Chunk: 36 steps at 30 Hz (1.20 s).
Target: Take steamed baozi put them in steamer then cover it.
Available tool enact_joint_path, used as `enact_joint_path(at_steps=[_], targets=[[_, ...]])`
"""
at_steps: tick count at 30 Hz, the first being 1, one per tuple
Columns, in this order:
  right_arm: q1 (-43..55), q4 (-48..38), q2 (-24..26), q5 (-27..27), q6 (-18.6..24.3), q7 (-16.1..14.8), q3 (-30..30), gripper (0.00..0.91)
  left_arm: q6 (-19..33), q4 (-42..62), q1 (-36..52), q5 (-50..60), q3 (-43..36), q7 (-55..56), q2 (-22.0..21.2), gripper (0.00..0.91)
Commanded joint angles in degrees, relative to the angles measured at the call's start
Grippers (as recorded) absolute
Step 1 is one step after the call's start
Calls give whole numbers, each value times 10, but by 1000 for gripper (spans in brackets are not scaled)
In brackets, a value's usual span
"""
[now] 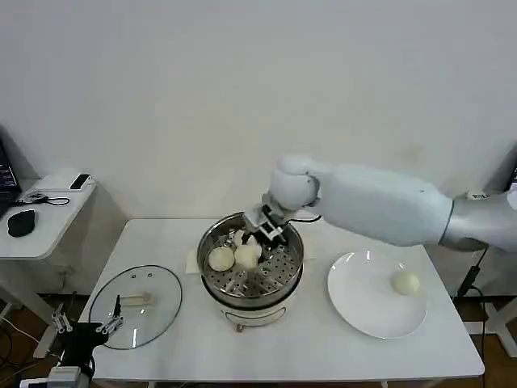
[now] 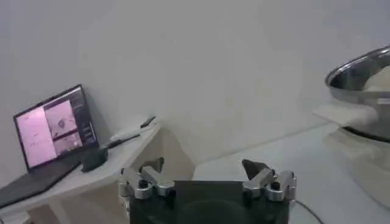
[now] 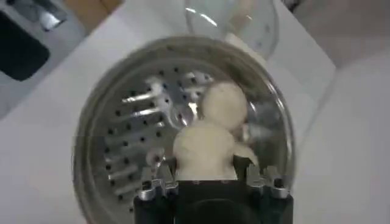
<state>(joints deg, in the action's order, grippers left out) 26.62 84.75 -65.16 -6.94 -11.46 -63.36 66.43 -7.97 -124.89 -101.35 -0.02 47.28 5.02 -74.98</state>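
Over the middle of the white worktop (image 1: 299, 339), the right gripper (image 1: 260, 229) reaches into the round shiny stainless-steel steamer (image 1: 212, 275) with its perforated bottom, its jaws clenched on a small off-white dough bun (image 3: 204, 152) that sits squarely between them, just above the basket floor. A second smooth bun (image 3: 224, 105) lies just beyond the held one, touching or nearly touching it, and the head view shows another bun (image 1: 220, 259) toward the steamer's left side. The drop spot lies nearer the front of the basket, with a neighbour close ahead; letting go probably needs only a small opening. One last round bun (image 1: 406, 282) waits on the flat white plate (image 1: 355, 307) near the worktop's right edge, on the right arm's own side. The clear glass cover (image 1: 157, 311) with its cream handle lies flat near the front left corner, just beside the parked left gripper (image 2: 207, 182), whose jaws are spread apart and hold nothing.
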Motion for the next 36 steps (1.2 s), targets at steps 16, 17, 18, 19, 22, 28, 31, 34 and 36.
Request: enact_joint_path(at_steps=[16,17,18,19,22,28,31,34,36], targets=[[-20,14,-6,47,78,-32,28,635,0,7,0,-2,4,1,3,907],[-21,14,-6,47,80,-32,28,635,0,7,0,-2,4,1,3,907],[-22,14,-6,48,80,-32,28,635,0,8,1,-2,4,1,2,907],[-22,14,-6,48,80,-32,28,635,0,8,0,-2,4,1,2,907],[-22,12,-8,45,83,-27,27,836,1,7,-1,-2,4,1,2,907],[-21,9,-8,42,91,-10,24,907,0,5,0,-3,4,1,2,907],[-16,8,-4,41,91,-8,20,907,0,5,1,-3,3,1,2,907],[-6,2,4,25,86,-3,7,907,1,5,0,-3,2,1,2,907],[2,-6,11,3,73,1,-1,907,1,5,1,-3,1,1,3,907]])
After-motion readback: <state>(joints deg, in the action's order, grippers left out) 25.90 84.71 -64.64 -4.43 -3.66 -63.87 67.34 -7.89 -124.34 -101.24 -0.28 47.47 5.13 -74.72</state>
